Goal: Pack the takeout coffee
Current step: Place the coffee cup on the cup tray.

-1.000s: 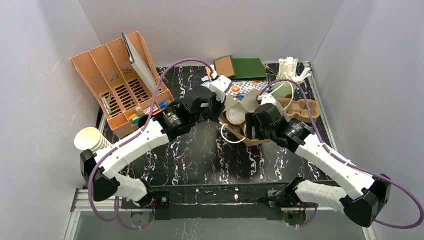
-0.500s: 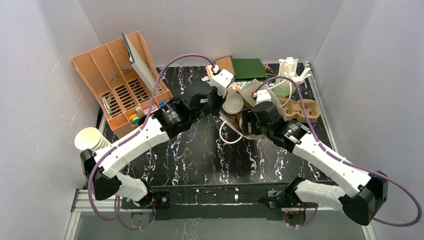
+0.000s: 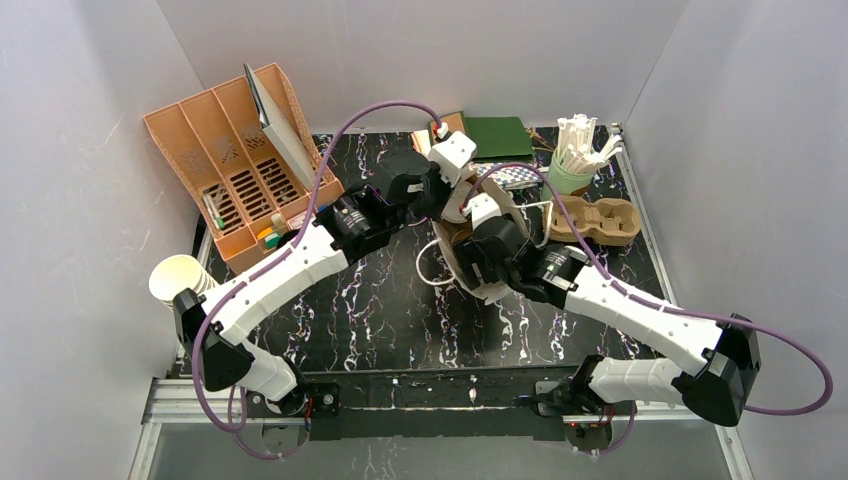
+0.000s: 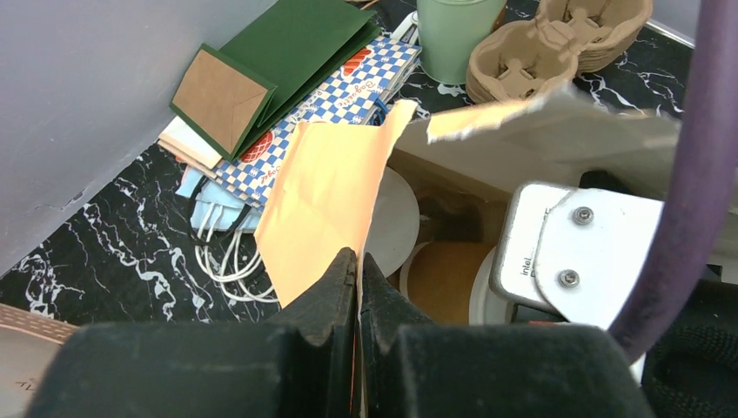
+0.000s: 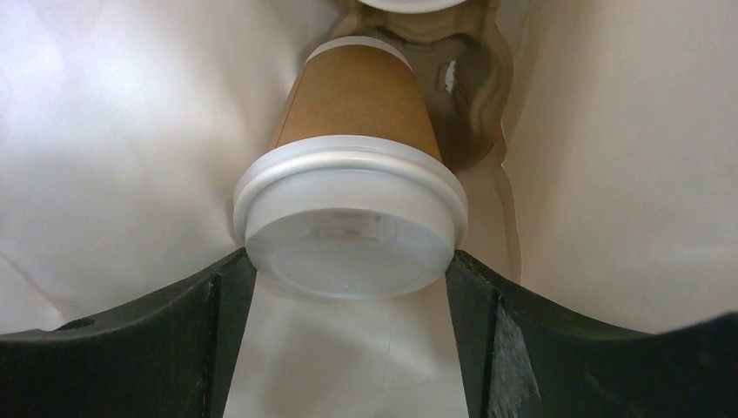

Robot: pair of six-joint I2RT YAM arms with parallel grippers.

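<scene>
The right arm has shifted sideways inside the paper bag (image 4: 324, 196). Its tool (image 5: 348, 274) is spread wide around a lidded coffee cup (image 5: 357, 96) and seems to be gripping it. The left tool (image 4: 358, 261) stays pinched on the bag's rim, which has lifted, so this cup looks nearly packed.

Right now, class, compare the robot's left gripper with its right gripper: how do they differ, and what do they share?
The left gripper is shut tight; the right gripper stands wide. The left gripper pinches the paper bag's thin edge; the right gripper clasps a brown cup by its white lid. The left gripper is at the bag's rim; the right gripper reaches inside it. Shared: black fingers, same bag.
</scene>
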